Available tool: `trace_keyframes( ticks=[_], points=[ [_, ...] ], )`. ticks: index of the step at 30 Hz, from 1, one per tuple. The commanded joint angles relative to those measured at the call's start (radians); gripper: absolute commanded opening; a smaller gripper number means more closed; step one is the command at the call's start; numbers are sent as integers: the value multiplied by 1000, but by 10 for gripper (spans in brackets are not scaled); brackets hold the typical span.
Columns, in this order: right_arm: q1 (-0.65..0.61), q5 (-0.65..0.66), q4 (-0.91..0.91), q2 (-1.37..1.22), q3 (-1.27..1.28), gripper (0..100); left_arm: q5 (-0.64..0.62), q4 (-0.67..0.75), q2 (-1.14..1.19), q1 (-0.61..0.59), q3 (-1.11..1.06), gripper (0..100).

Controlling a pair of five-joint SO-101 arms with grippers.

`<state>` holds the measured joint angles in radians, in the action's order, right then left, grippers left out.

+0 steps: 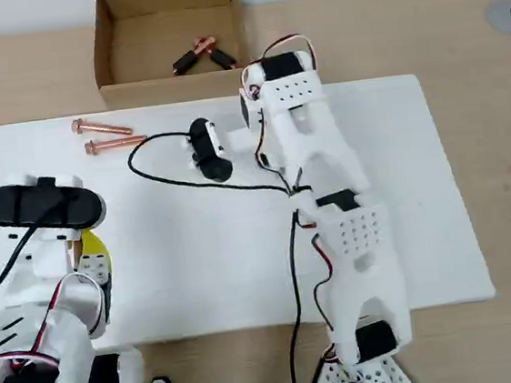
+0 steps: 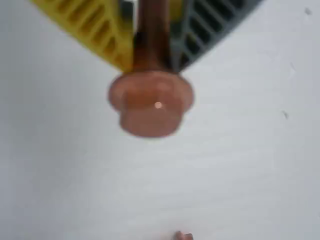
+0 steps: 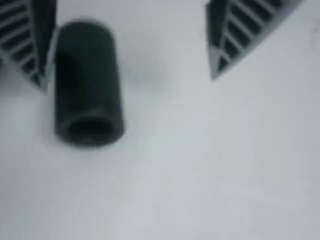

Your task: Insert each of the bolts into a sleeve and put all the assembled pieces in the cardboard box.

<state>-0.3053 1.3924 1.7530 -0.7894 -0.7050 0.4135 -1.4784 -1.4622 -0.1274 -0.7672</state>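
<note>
While joined pieces (image 1: 197, 56) lie in the brown cardboard box (image 1: 171, 87), two copper metal bolts (image 1: 101, 127) wait on the white board (image 1: 406, 230). The left gripper (image 2: 150, 64) pinches a third bolt (image 2: 150, 107); the right gripper (image 3: 129, 80) spreads wide around a black tube sleeve (image 3: 87, 85)

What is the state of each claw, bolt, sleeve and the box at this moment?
left claw: shut on bolt.
bolt: held by its shank, head free.
right claw: open, astride the sleeve.
sleeve: lying on the white board, visible end empty.
loose bolts: lying bare on the board.
cardboard box: open, assembled pieces inside.
</note>
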Motion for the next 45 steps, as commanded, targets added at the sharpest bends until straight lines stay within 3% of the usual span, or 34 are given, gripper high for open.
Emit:
trace_keyframes(
  ticks=[1, 18, 34, 43, 45],
  points=[
    [1, 6, -8, 7, -7, 250, -6, 23, -5, 12, 6, 9],
    [73, 6, -29, -8, 8, 249, -2, 20, -7, 8, 15, 9],
    [47, -20, -44, -107, -1, 249, 0, 23, -7, 8, 15, 9],
    [27, -167, -149, -105, -1, 15, 0, 23, -7, 8, 15, 9],
    [21, -167, -149, -104, -1, 12, 0, 23, -7, 8, 15, 9]
  ],
)
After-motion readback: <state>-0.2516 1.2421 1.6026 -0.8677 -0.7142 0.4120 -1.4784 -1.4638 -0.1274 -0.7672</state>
